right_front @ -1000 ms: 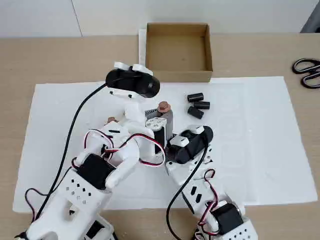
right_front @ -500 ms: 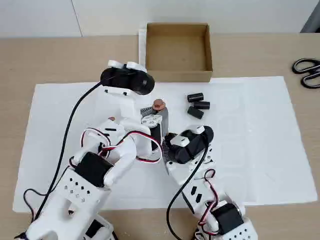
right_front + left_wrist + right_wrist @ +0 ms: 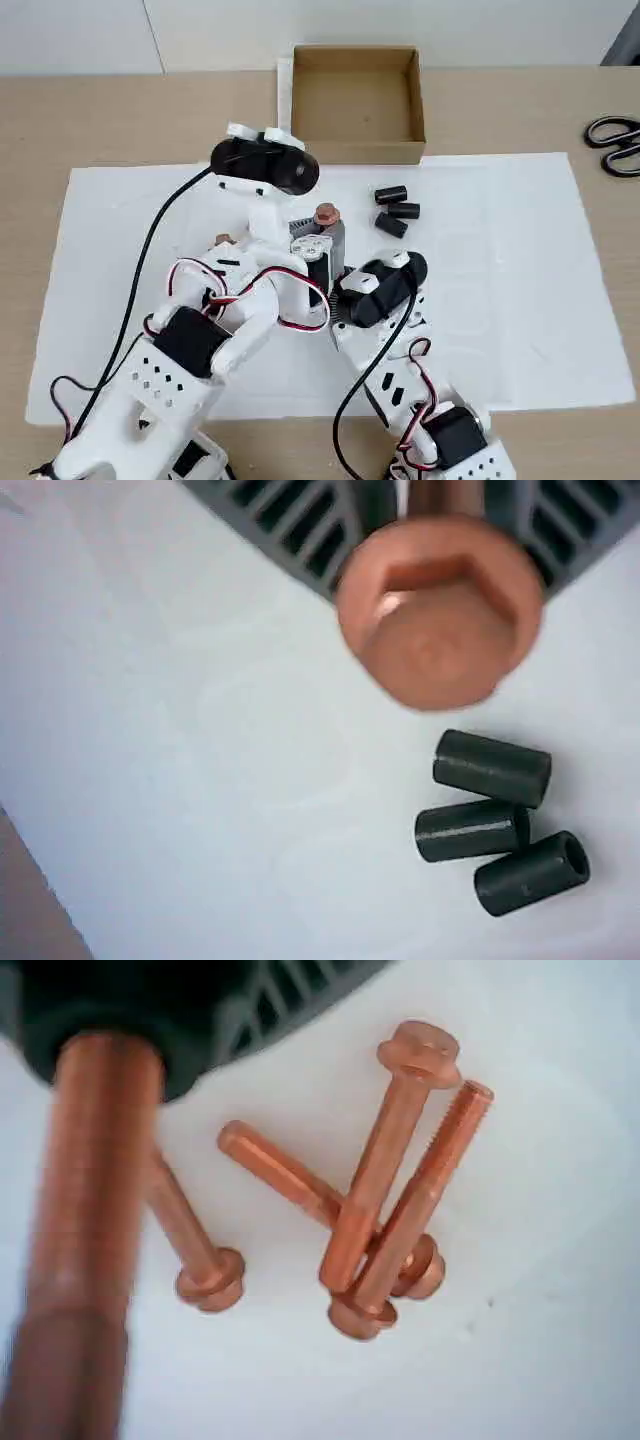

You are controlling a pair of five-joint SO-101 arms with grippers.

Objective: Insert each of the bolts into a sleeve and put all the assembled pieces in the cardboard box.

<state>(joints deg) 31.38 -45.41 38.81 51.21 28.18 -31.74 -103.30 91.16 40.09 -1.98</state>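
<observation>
My left gripper [image 3: 322, 228] [image 3: 440, 505] is shut on a copper bolt [image 3: 326, 213] held above the middle of the white sheet, its hexagonal head [image 3: 440, 610] turned up towards the left wrist camera. The bolt's shaft [image 3: 90, 1210] runs into a black sleeve [image 3: 100, 1030], on which my right gripper [image 3: 130, 1010] is shut. Three loose black sleeves [image 3: 395, 210] [image 3: 490, 820] lie just to the right of the grippers. Several loose bolts [image 3: 380, 1220] lie on the sheet to the left, one end [image 3: 222, 240] showing beside the left arm. The open cardboard box [image 3: 357, 152] stands at the far edge.
A white sheet [image 3: 520, 300] covers the wooden table, and its right half is bare. Scissors [image 3: 615, 143] lie on the table at the far right. Both arm bases crowd the near middle, cables trailing to the left.
Half a second ago the left arm and the bolt had shifted slightly left and away. They are now back where they were a second ago. The right arm barely moved.
</observation>
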